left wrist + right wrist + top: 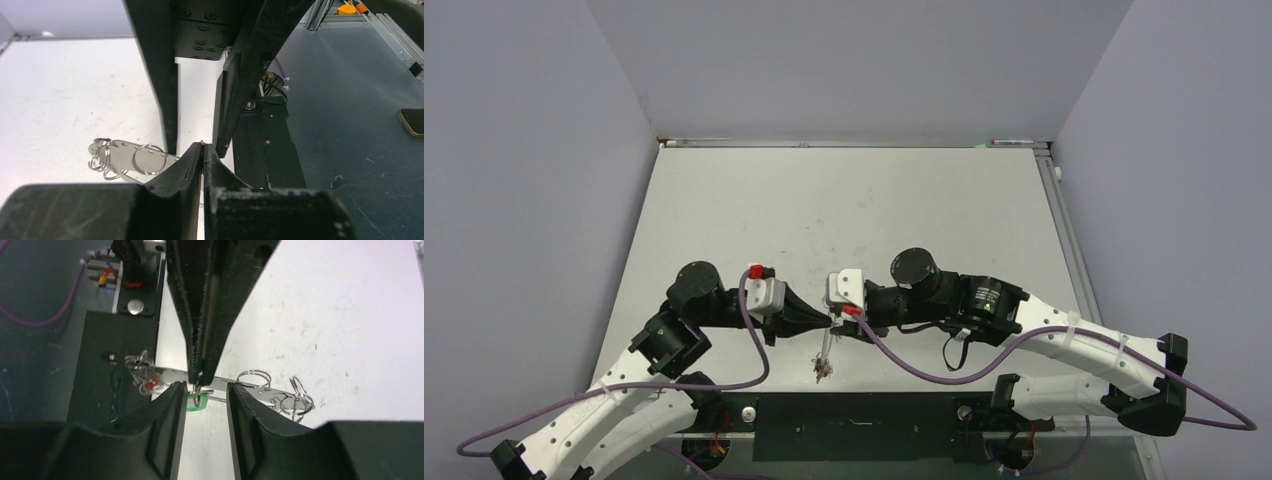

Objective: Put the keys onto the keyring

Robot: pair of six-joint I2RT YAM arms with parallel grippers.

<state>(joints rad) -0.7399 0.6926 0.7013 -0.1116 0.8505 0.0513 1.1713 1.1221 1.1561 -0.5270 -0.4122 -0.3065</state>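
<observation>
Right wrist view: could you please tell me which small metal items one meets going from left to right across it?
First the red key → green key → single split ring → bunch of split rings.

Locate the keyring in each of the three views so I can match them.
Top external: keyring, low centre, just below where both arms' fingers meet.
Left wrist: keyring lower left, beside the shut left fingers.
Right wrist: keyring slanting across lower centre, beyond the parted right fingers.
Shared landmark: the left fingers' tips, next to the keyring in every view.
</observation>
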